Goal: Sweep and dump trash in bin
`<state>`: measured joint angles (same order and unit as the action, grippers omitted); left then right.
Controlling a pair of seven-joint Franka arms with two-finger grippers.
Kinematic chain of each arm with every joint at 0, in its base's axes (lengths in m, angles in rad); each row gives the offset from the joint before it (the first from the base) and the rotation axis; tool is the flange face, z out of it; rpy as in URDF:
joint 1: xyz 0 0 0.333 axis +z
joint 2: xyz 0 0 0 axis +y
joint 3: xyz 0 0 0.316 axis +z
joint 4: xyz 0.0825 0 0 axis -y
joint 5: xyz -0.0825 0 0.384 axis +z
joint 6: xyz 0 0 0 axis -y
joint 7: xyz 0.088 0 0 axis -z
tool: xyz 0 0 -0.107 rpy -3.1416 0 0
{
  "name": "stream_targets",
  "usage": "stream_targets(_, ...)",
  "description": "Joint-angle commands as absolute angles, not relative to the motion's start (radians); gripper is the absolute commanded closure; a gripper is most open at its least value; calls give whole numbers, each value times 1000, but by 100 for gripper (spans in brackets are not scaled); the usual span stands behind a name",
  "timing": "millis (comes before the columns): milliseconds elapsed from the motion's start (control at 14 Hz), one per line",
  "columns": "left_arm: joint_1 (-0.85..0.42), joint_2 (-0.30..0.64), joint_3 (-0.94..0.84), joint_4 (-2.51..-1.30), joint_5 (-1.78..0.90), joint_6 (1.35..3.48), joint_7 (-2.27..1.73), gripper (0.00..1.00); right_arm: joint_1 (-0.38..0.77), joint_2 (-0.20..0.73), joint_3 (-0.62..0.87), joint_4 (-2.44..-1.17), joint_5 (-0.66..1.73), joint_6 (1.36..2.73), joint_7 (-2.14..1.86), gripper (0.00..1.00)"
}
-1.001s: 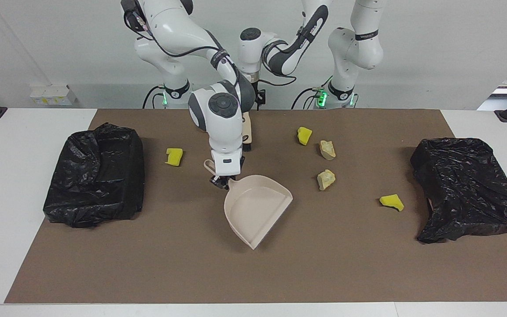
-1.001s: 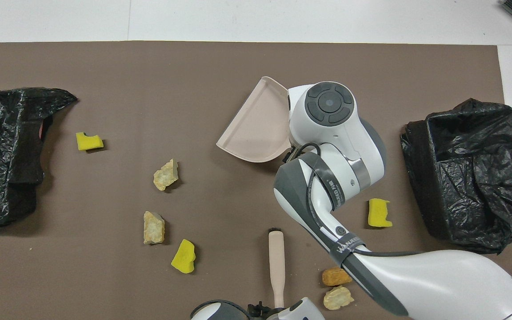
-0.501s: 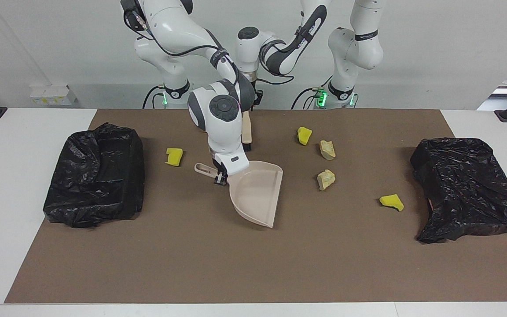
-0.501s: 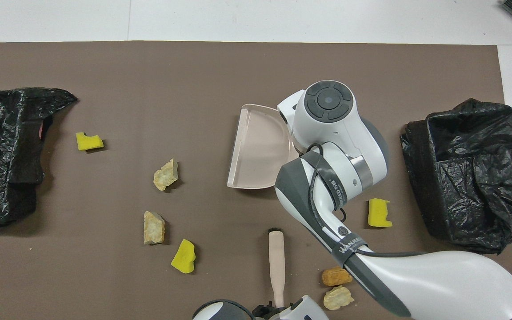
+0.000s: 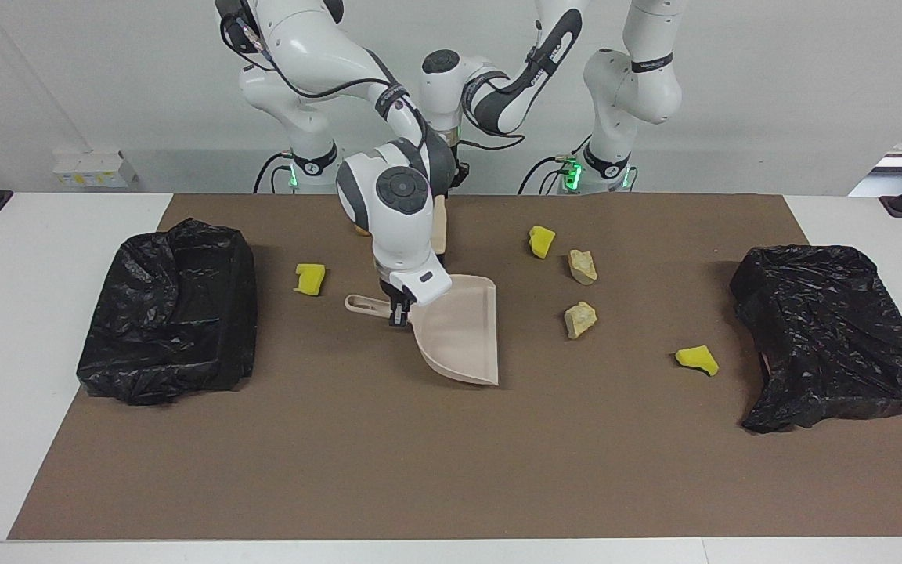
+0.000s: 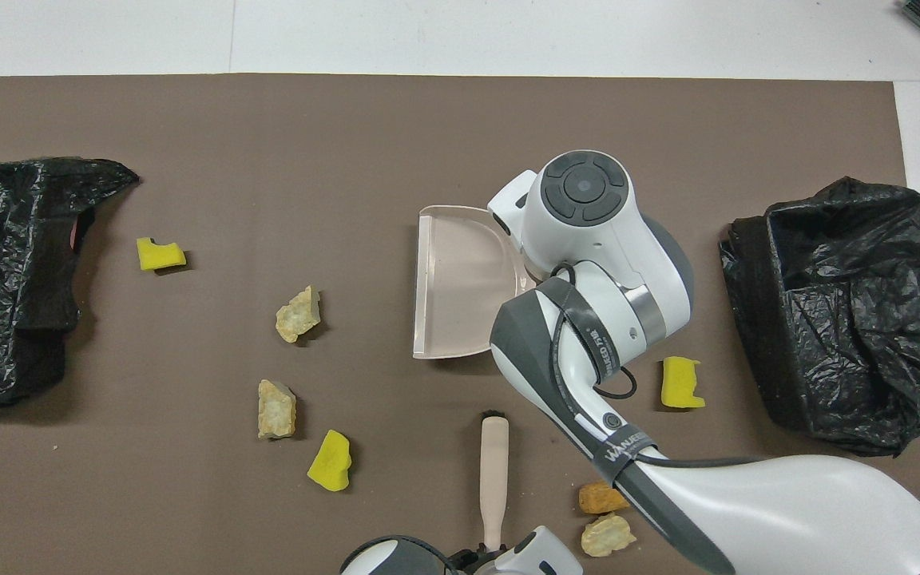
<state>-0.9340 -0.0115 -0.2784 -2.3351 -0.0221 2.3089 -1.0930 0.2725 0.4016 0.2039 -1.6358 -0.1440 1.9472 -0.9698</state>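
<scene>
Right gripper [image 5: 398, 313] is clamped on the handle of the dustpan [image 5: 459, 337], mid-table; the pan sits low on the brown mat [image 5: 451, 470], possibly tipped on its lip. Left gripper [image 6: 472, 553] is closed at the handle end of the brush [image 6: 495, 471], and I judge it has a hold. The brush's long axis runs away from the robots, bristles at the end farther from them, and it is nearer to the robots than the pan. Key relation: the pan's straight mouth faces the left arm's end of the table. The closest trash, a beige chunk [image 5: 580, 319], lies that way, apart from the lip, with another beige chunk [image 5: 582, 266] and a yellow piece [image 5: 542, 241] nearer to the robots and a second yellow piece [image 5: 696, 359] toward the bin [image 5: 835, 329] at that end. A third yellow piece [image 5: 310, 279] lies at the handle side, toward the open bin [image 5: 169, 309]. Orange lump [image 6: 602, 497] and beige lump [image 6: 608, 534] sit beside the brush. Nothing is in the pan yet. My left arm is the nearer one to drive the chunks in.
</scene>
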Motion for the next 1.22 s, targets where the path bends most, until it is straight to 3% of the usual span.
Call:
stream_targets(0, -872, -90, -268, -2336, -2, 2182, -1103, 100, 278, 397, 210, -1658, -166, 1995, -991, 100)
stream_targets(143, -797, -141, -267, -2330, -2, 2108, -1082, 100, 301, 411, 210, -1657, -167, 2017, -983, 100)
stream_targets(501, -651, -158, -264, -2335, -2, 1971, -1103, 100, 345, 419, 209, -1666, -173, 2029, -957, 100)
stream_targets(1145, -516, -147, -264, -2341, -20, 1916, -1639, 100, 345, 411, 210, -1703, -181, 2037, -956, 100)
